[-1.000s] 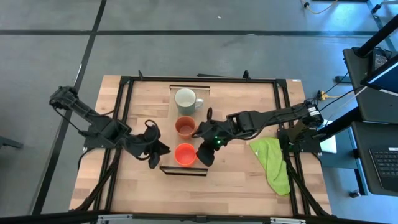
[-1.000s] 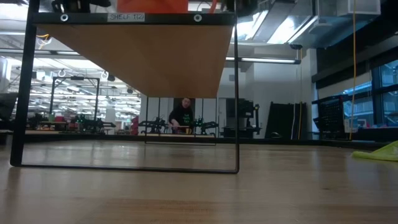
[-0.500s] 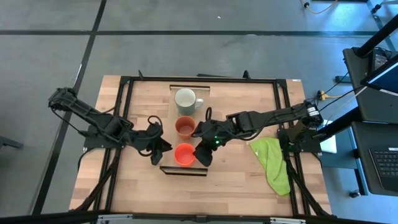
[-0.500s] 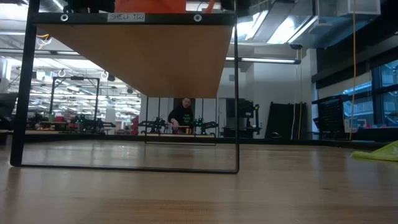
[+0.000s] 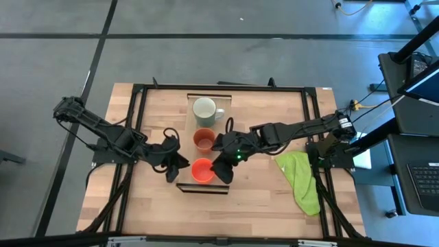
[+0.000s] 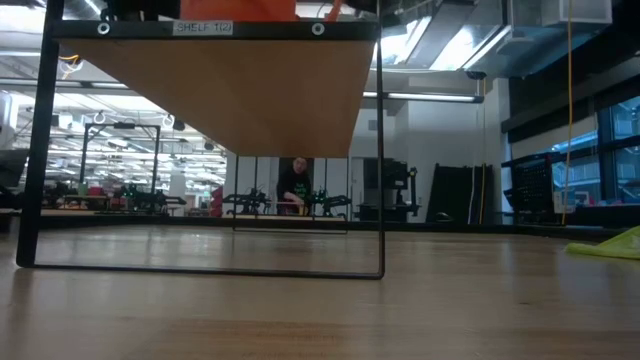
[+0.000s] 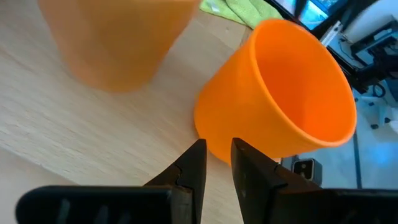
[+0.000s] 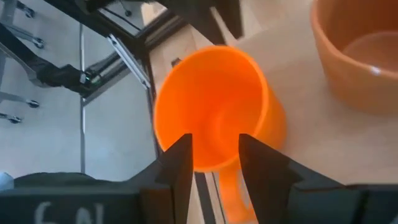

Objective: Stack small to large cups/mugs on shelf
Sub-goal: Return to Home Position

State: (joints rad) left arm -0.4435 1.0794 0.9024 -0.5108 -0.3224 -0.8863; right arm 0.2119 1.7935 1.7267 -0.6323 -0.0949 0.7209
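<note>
shelf (image 5: 193, 125): three mugs upright in a row, 12 to 6: grey-green mug (image 5: 204, 110), brownish-orange mug (image 5: 204, 140), orange-red mug (image 5: 204, 170). Left gripper (image 5: 177, 163) at 9 o'clock of the orange-red mug, fingers (image 7: 194, 163) nearly closed, grasping nothing. Right gripper (image 5: 223, 173) at its 3 o'clock, fingers (image 8: 180, 162) released, straddling the handle (image 8: 229, 190).
</note>
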